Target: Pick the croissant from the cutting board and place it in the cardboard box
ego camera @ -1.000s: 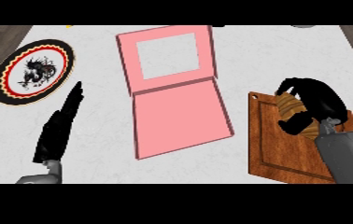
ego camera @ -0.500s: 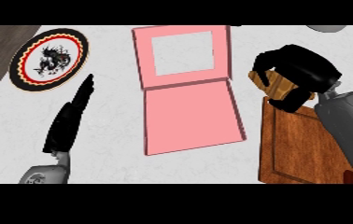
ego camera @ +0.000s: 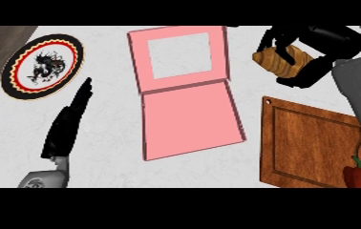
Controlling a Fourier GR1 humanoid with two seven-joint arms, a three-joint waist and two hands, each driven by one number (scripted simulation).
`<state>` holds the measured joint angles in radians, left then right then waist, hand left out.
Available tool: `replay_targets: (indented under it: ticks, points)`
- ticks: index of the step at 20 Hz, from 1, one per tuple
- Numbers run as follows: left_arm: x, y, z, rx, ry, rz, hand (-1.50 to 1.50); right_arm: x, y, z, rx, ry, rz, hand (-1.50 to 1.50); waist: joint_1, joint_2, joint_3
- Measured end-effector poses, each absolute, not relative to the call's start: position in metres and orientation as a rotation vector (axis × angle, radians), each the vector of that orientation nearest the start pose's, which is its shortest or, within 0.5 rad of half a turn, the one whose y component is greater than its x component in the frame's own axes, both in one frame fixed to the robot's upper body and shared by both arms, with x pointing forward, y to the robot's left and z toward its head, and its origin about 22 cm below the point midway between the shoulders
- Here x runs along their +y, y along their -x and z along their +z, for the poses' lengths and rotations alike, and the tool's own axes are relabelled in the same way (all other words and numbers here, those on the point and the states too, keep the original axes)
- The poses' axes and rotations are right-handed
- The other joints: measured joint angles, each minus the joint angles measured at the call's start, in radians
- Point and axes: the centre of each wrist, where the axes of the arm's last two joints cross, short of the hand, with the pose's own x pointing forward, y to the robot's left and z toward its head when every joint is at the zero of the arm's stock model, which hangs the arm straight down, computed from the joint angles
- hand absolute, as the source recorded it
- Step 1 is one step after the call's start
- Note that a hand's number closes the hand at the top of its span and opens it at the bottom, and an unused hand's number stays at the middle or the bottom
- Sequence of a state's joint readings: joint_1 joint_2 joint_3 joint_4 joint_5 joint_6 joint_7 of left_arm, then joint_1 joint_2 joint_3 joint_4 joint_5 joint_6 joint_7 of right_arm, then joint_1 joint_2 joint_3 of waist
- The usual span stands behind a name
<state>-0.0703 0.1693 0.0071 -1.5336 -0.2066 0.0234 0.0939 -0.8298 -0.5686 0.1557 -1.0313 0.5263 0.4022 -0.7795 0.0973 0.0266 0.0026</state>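
Light is even and bright across the pale grey marbled surface (ego camera: 106, 142), with no glare spot anywhere. Shadows are faint: a thin dark line runs along the lower and right walls of the open pink cardboard box (ego camera: 190, 123), and the brown wooden cutting board (ego camera: 310, 147) has a narrow dark rim on its left side. The black right hand (ego camera: 313, 49) is so dark that its fingers merge into one mass, and the golden-brown ridged croissant (ego camera: 282, 58) it curls round shows soft shading between its ridges. The black left hand (ego camera: 67, 125) reads as a flat silhouette. Edges throughout look soft and slightly jagged. The round black-rimmed patterned plate (ego camera: 42, 66) appears stretched into an oval near the left edge.
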Motion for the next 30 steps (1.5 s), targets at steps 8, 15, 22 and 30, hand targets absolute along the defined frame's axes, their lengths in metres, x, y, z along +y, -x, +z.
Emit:
replay_targets:
  ticks: [8,15,22,30]
  points:
    - [0.271,-0.255,0.015,-1.476,-0.341,-0.243,0.00,-0.245,-0.429,0.211,-2.155,-0.106,1.449,1.50,-0.036,-0.013,-0.002]
    - [0.277,-0.249,0.010,-1.458,-0.360,-0.224,0.00,-0.191,-0.434,0.235,-2.160,-0.245,1.471,1.50,-0.066,-0.022,-0.003]
    - [0.285,-0.245,0.012,-1.447,-0.371,-0.213,0.00,-0.117,-0.423,0.238,-2.086,-0.363,1.573,1.50,-0.079,-0.026,-0.003]
    - [0.285,-0.242,0.009,-1.454,-0.373,-0.208,0.00,-0.044,-0.404,0.200,-1.950,-0.412,1.736,1.50,-0.082,-0.025,-0.003]
